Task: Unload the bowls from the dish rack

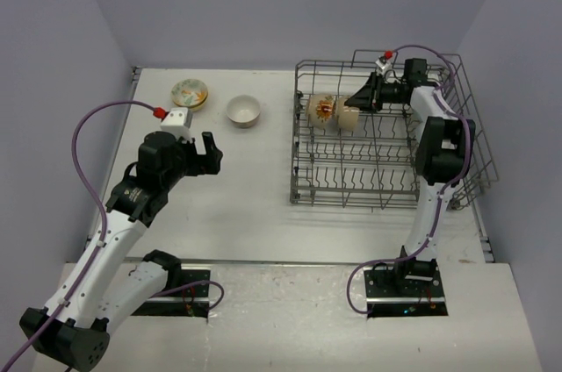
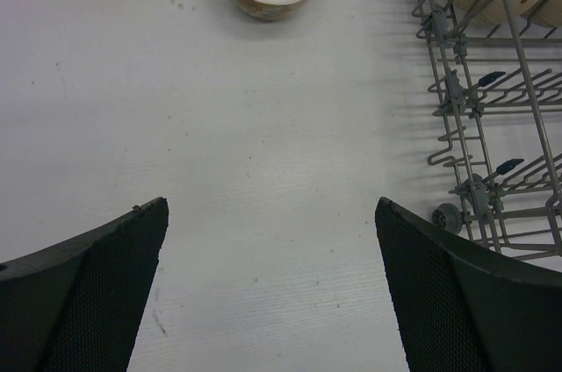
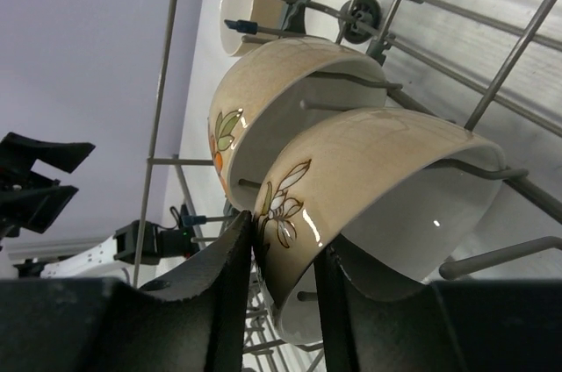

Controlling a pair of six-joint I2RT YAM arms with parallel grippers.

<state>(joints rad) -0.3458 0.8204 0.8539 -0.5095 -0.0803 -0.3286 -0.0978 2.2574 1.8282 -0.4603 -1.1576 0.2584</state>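
Straddling rim of near bowl (image 3: 378, 170) in dish rack (image 3: 163, 82), right jaws

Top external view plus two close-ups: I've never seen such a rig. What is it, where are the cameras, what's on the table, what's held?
Two white robot arms stand on a white table. One camera looks down from above; each close-up comes from a wrist camera. The large grey wire dish rack holds two cream floral ceramic bowls on edge; the right fingers pinch the rim of the nearer bowl. A small white-lined bowl and a yellow-green patterned bowl sit on the table. The left fingers are open, empty.
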